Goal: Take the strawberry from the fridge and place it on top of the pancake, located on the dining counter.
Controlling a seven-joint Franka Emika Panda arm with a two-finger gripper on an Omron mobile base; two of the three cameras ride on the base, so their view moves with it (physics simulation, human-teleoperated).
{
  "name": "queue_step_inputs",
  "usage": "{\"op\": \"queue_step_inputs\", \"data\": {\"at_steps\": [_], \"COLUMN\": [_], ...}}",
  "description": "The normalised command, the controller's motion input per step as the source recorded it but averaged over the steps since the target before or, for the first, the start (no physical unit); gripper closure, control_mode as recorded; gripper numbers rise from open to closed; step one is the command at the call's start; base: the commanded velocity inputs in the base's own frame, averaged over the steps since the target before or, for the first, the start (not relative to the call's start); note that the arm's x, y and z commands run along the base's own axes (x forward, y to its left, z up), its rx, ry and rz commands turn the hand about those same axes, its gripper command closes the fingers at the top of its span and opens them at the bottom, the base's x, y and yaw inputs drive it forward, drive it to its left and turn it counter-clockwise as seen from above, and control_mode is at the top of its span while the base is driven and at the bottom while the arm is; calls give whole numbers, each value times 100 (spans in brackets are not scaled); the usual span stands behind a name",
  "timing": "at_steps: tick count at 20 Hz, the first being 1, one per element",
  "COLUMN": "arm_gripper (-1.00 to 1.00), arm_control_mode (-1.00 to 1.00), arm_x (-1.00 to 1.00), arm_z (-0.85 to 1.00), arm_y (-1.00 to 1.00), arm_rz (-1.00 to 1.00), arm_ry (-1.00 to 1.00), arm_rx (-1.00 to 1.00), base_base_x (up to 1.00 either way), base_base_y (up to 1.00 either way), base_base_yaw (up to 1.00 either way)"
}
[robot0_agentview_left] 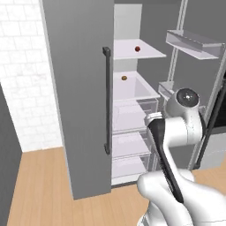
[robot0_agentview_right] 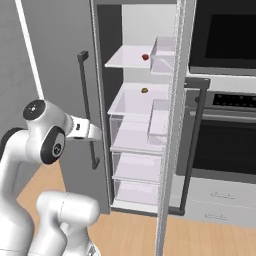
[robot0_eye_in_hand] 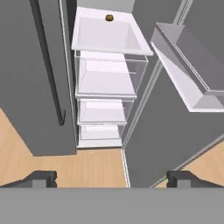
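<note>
Fridge [robot0_agentview_left: 79,110] standing open
Strawberry [robot0_agentview_left: 137,49] sitting on the upper shelf [robot0_agentview_left: 145,53]; end effector [robot0_eye_in_hand: 112,178] hovering outside, fingers spread apart, holding nothing.

upper shelf: flat white fridge shelf [robot0_agentview_left: 148,52], tiny dark-red roundish strawberry [robot0_agentview_left: 137,49] at its middle
lower shelf: white tray-like shelf [robot0_agentview_left: 143,90], small yellow-orange item [robot0_agentview_left: 124,78] toward 11 o'clock
</note>
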Motion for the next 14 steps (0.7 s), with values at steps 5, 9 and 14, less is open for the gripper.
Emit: {"op": "queue_step_inputs", "data": {"at_steps": [5,9,14], "arm_gripper": [-100,-100,-100], "arm_control_mode": [100,100,100], "arm_x": [0,0,0], "arm_z": [0,0,0], "arm_y": [0,0,0], "arm_rz": [0,0,0], "arm_ry": [0,0,0], "arm_rx": [0,0,0], "base_base_x": [90,96,57], "base_base_y": [-4,-9,-28], "base_base_yaw": [-18,-5,-19]}}
